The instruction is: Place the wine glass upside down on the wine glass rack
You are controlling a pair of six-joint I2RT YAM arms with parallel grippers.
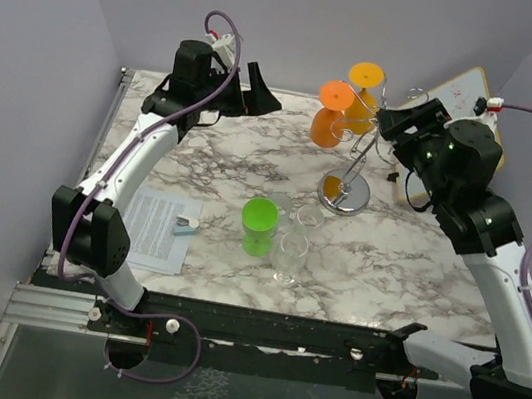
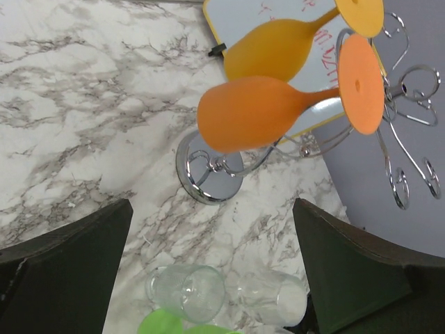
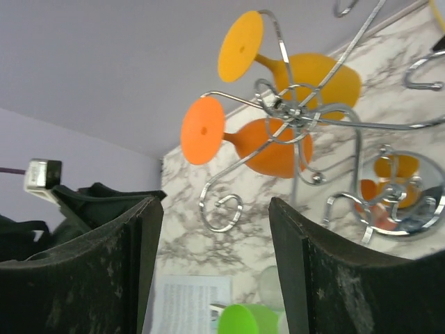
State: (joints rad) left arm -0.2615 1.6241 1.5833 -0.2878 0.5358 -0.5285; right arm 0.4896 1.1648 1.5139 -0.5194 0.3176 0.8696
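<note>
By the front edge stand a green glass [image 1: 260, 224] and clear glasses [image 1: 289, 256]. Toward the back edge, the wine glass rack [image 1: 345, 194] carries the orange wine glass [image 1: 326, 126] and a yellow glass [image 1: 366, 75] upside down. Either side of it, the left gripper [image 2: 212, 229] and right gripper [image 3: 215, 229] gape wide, empty

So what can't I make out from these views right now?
Top view: the right arm covers the rack's right-side hooks, so free ones can't be counted.
Top view: the clear glasses overlap and are see-through; their number is unsure.
Left wrist: the green glass is cut off by the bottom edge.
Top view: the paper's print is too small to read.
</note>
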